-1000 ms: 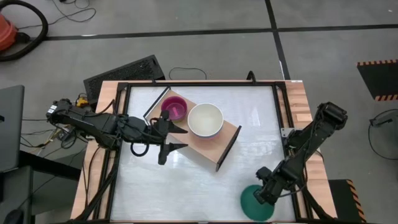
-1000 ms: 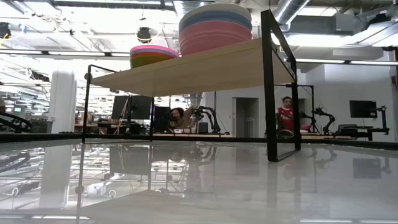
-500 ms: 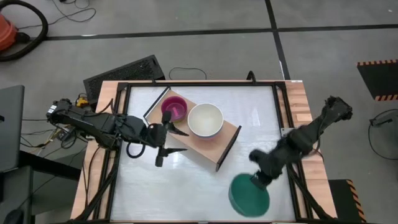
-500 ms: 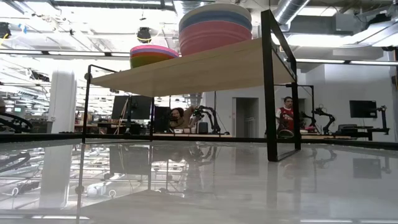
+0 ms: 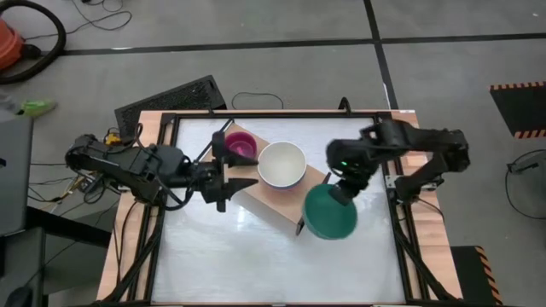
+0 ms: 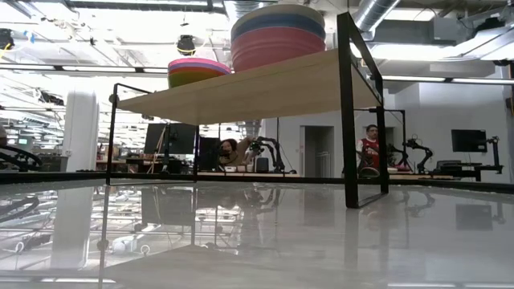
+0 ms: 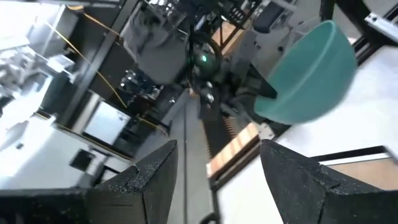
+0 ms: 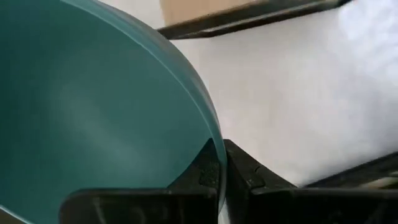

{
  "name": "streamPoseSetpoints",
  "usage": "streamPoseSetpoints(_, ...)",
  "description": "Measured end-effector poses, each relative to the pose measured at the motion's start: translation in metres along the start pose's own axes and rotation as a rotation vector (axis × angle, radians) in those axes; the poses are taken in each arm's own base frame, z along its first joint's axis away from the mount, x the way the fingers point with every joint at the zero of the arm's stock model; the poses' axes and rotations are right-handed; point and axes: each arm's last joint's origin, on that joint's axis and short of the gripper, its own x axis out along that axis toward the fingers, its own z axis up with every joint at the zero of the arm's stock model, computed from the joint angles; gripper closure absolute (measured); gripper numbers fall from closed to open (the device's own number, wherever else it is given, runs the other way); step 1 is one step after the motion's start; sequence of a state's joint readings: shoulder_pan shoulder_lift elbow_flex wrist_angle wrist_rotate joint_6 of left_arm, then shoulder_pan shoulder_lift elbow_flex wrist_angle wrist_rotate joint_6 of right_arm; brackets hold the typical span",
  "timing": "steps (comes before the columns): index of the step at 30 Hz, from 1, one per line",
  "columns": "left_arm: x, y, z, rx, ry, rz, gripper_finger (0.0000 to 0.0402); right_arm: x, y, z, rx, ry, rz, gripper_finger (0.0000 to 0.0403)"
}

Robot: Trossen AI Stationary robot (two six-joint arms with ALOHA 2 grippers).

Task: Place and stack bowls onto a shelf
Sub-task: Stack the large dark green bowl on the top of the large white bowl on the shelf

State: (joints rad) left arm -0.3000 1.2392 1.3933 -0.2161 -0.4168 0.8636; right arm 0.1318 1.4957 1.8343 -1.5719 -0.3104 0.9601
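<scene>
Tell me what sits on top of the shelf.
On the shelf stand two stacks: a magenta bowl tops one, a cream-white bowl the other. The low view shows pink and grey-blue rims beneath; their insides are covered.

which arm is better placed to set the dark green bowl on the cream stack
The right. Its hand already grips the large dark green bowl by the rim, beside the long light-wood shelf and near the cream-white bowl. The left hand is open and empty at the shelf's other side.

no readable text, labels, brands, numbers, signs
</scene>
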Motion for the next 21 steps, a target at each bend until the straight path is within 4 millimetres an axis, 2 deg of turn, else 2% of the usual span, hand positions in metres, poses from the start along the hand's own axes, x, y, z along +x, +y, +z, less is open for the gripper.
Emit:
streamPoseSetpoints(9, 0.000, 0.004, 0.003, 0.148, 0.012, 0.011, 0.0186, -0.001, 0.017, 0.045, -0.139, -0.017, 0.055, 0.0377)
streamPoseSetpoints(16, 0.003, -0.006, -0.003, 0.253, 0.061, -0.077, 0.0186, 0.014, 0.017, 0.071, -0.181, -0.010, 0.018, 0.0377)
streamPoseSetpoints(21, 0.007, -0.019, -0.008, 0.299, 0.074, -0.199, 0.0186, 0.032, 0.016, 0.090, -0.195, 0.023, -0.018, 0.0377)
